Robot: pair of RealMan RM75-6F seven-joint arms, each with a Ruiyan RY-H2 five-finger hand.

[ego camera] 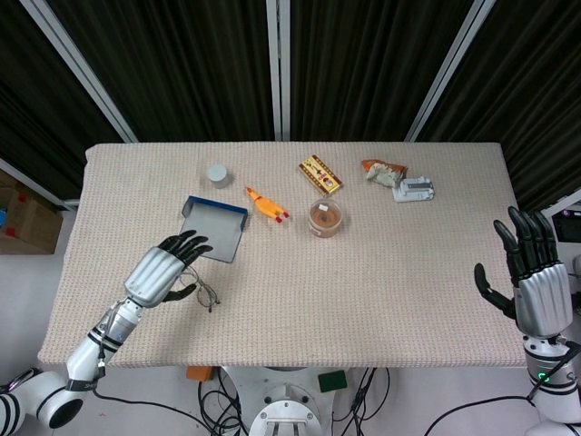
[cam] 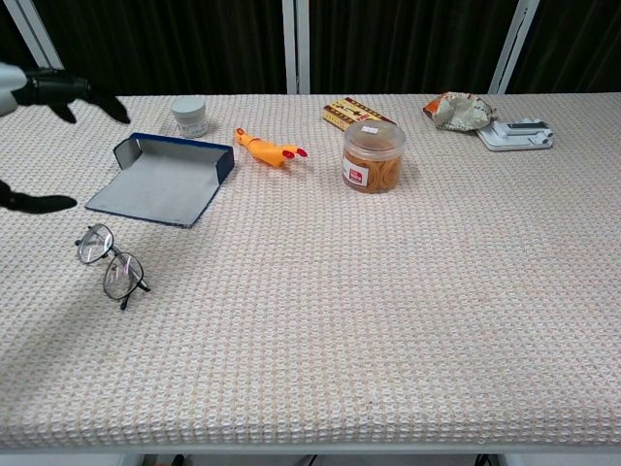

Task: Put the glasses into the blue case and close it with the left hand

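On the woven table (ego camera: 363, 272), thin wire-rimmed glasses (cam: 111, 264) beside the flat open blue case (cam: 165, 178), under the spread, empty left hand (ego camera: 163, 271).

The glasses (cam: 112, 260) lie flat on the woven table cover near its left front, a thin dark wire frame with round clear lenses, temples folded in behind them, untouched by anything. Just beyond them sits the blue case (cam: 165, 177), lying open: a shallow tray with a grey lining and dark blue raised walls along its back and side edges. The two are near each other but apart.
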